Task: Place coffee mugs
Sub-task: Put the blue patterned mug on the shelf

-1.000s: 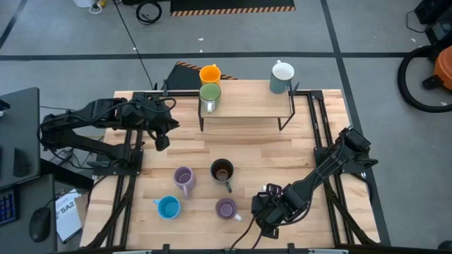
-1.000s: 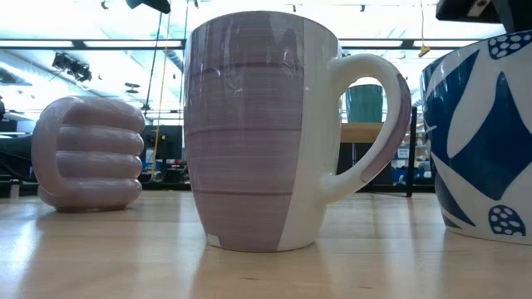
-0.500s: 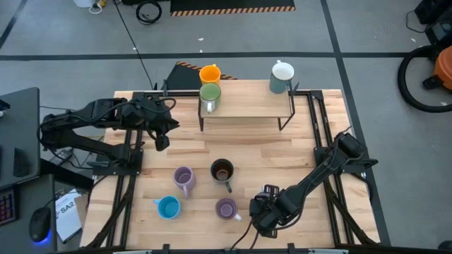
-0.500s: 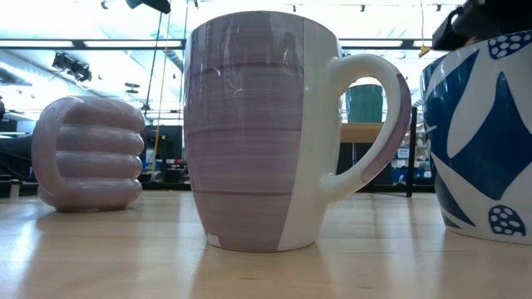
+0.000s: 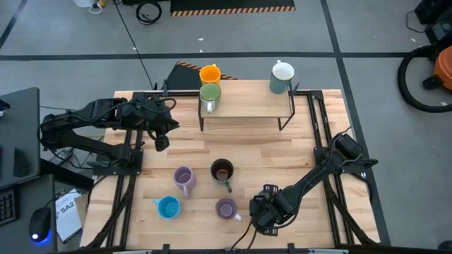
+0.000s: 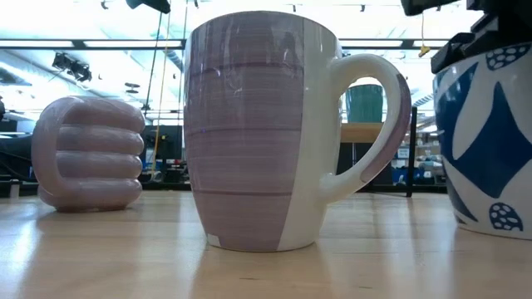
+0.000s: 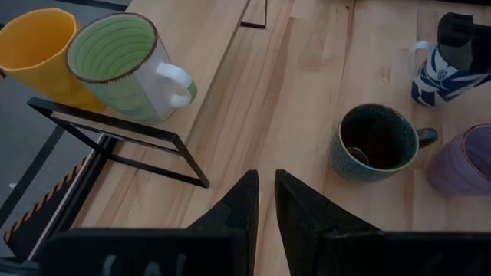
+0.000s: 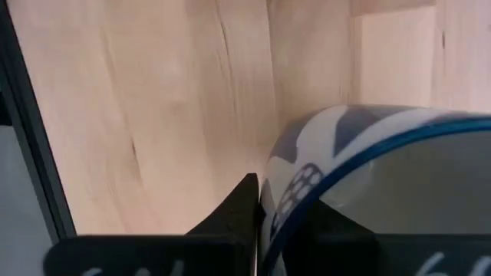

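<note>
A white mug with blue patterns (image 6: 490,149) stands near the table's front right, and my right gripper (image 5: 265,208) is shut on it from above. It also shows in the left wrist view as the patterned mug (image 7: 441,73). A dark mug (image 5: 222,171), two lilac mugs (image 5: 183,178) (image 5: 226,208) and a blue mug (image 5: 168,207) stand on the table. An orange mug (image 5: 210,73), a green mug (image 5: 210,93) and a white mug (image 5: 282,74) stand on a low rack (image 5: 247,106). My left gripper (image 5: 161,141) hangs shut over the table's left side, holding nothing. My right gripper pinches the patterned mug's rim wall (image 8: 276,192), one finger outside (image 8: 244,207) and one inside the cup (image 8: 307,230). The fingers come from above, pointing down. The mug stands upright with its base on the table.
The wooden rack with black wire legs spans the table's far middle. Black frame rails (image 5: 321,141) run along the table's left and right sides. Bare wood lies between the rack and the near row of mugs.
My right gripper has come down onto the patterned mug and shut on its rim. The mug has shifted a little toward the table's right edge and stays upright.
</note>
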Robot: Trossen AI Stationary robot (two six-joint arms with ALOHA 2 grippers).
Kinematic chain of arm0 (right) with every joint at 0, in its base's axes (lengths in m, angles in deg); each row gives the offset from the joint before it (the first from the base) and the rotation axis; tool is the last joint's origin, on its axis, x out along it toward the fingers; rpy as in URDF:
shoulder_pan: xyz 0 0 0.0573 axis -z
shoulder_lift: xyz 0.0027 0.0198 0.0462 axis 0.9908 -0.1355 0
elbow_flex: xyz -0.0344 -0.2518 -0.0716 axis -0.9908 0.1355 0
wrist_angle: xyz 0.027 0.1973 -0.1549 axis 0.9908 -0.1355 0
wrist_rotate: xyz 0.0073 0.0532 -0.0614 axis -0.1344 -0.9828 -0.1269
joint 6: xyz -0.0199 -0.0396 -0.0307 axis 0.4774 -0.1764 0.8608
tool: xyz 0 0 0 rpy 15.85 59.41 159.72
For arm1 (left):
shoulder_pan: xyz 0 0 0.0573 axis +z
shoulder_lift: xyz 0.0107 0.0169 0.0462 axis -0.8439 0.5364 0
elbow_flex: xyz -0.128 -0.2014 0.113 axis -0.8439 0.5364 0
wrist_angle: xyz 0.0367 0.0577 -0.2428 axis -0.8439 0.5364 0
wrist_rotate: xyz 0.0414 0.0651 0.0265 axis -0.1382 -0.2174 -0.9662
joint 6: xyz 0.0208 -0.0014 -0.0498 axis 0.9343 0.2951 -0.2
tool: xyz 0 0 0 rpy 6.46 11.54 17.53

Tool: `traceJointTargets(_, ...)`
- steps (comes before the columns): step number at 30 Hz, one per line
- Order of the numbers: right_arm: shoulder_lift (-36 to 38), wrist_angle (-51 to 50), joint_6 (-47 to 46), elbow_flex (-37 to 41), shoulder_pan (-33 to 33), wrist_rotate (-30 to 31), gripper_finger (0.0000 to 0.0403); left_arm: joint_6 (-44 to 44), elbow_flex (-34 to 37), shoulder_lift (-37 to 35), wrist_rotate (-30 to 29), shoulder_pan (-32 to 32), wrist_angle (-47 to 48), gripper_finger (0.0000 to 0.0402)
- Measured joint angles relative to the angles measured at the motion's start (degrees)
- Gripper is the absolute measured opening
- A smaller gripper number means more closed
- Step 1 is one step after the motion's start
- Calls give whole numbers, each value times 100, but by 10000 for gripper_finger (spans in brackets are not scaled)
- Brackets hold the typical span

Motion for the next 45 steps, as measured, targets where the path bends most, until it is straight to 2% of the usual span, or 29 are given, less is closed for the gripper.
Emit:
traceJointTargets(4, 11, -20, 285, 10, 13, -146, 28, 42, 0, 0, -1, 0, 1, 50)
traceJointTargets(10, 74, -275, 911, 22, 140, -450, 37, 15, 0, 0, 4, 0, 1, 50)
traceJointTargets(17, 639, -971, 1511, -12, 470, -553, 28, -54, 0, 0, 333, 0, -93, 50)
traceJointTargets(22, 973, -1621, 2251, -414, 783, -546, 34, -66, 0, 0, 394, -2, -195, 50)
traceJointTargets(27, 1005, -2470, 3248, -966, 1259, -507, 33, -203, 0, 2, 396, -2, -243, 50)
traceJointTargets(37, 1008, -3281, 5382, -2030, 2420, -192, 32, -569, 0, 2, 363, -2, -425, 50)
traceJointTargets(45, 1003, -3647, 6487, -2638, 3221, -57, 32, -637, 0, 2, -269, -2, -609, 50)
